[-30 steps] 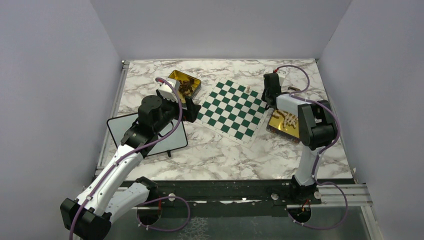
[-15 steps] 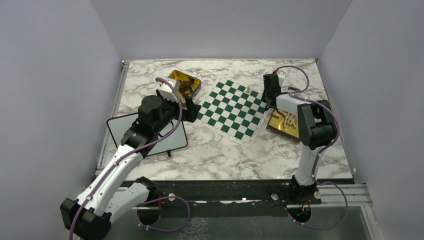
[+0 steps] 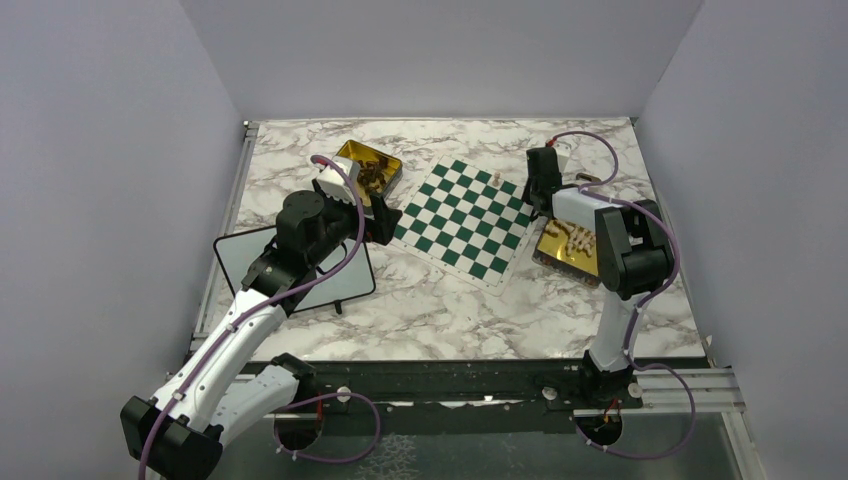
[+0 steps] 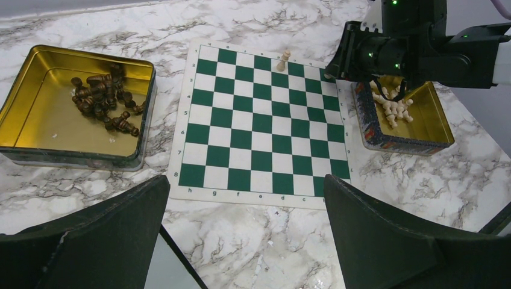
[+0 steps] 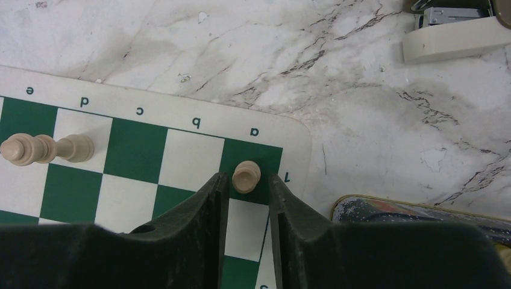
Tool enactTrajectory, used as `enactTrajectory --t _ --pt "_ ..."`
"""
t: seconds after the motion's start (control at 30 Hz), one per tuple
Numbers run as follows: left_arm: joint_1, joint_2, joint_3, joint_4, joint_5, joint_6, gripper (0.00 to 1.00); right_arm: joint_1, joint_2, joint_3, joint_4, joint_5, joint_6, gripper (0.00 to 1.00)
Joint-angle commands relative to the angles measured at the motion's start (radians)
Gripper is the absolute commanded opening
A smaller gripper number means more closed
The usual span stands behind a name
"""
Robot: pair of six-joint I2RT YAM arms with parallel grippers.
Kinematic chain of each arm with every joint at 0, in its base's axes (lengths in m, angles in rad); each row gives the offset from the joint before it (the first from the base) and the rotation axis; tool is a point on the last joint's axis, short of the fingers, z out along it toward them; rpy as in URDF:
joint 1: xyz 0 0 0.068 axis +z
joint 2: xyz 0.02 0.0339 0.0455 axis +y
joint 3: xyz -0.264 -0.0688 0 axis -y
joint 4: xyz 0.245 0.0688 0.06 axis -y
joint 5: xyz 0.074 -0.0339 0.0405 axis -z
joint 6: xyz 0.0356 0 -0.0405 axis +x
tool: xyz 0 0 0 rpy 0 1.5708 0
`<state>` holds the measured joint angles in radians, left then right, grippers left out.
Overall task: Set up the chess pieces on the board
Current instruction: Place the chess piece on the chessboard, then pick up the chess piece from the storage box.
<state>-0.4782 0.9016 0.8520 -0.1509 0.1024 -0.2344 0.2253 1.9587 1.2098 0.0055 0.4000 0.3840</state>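
Note:
The green-and-white board (image 3: 462, 220) lies mid-table, angled; it also shows in the left wrist view (image 4: 259, 120) and the right wrist view (image 5: 138, 150). My right gripper (image 5: 247, 176) hangs over the board's far right corner (image 3: 541, 190). Its fingers stand slightly apart on either side of a pale piece (image 5: 246, 180) upright on the green corner square. A second pale piece (image 5: 45, 149) stands further along that edge row (image 4: 283, 60). My left gripper (image 4: 246, 180) is wide open and empty, high beside the board's left edge (image 3: 385, 222).
A gold tin (image 4: 36, 108) with dark pieces (image 4: 105, 102) sits left of the board. A gold tin (image 4: 367, 120) with pale pieces (image 4: 391, 108) sits right of it, under my right arm. A black-framed whiteboard (image 3: 290, 262) lies under my left arm. A white object (image 5: 452, 36) lies behind the tin of pale pieces.

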Motion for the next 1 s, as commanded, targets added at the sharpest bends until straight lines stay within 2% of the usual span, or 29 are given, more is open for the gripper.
enactTrajectory --t 0.0,0.37,0.57,0.8,0.97 --pt "-0.002 -0.010 -0.008 0.027 -0.012 0.009 0.99 0.003 -0.016 0.028 -0.024 0.020 -0.011 0.36" --pt "-0.002 -0.011 -0.008 0.031 -0.006 0.005 0.99 0.004 -0.125 0.060 -0.137 -0.028 -0.020 0.49" --pt "-0.002 -0.010 -0.010 0.030 -0.004 0.003 0.99 0.002 -0.236 0.020 -0.191 -0.025 -0.026 0.50" --pt "-0.003 -0.011 -0.008 0.032 -0.003 0.000 0.99 -0.034 -0.385 -0.082 -0.211 -0.051 -0.022 0.35" --pt "-0.003 -0.015 -0.010 0.033 0.003 -0.002 0.99 -0.106 -0.456 -0.179 -0.205 -0.079 0.007 0.32"
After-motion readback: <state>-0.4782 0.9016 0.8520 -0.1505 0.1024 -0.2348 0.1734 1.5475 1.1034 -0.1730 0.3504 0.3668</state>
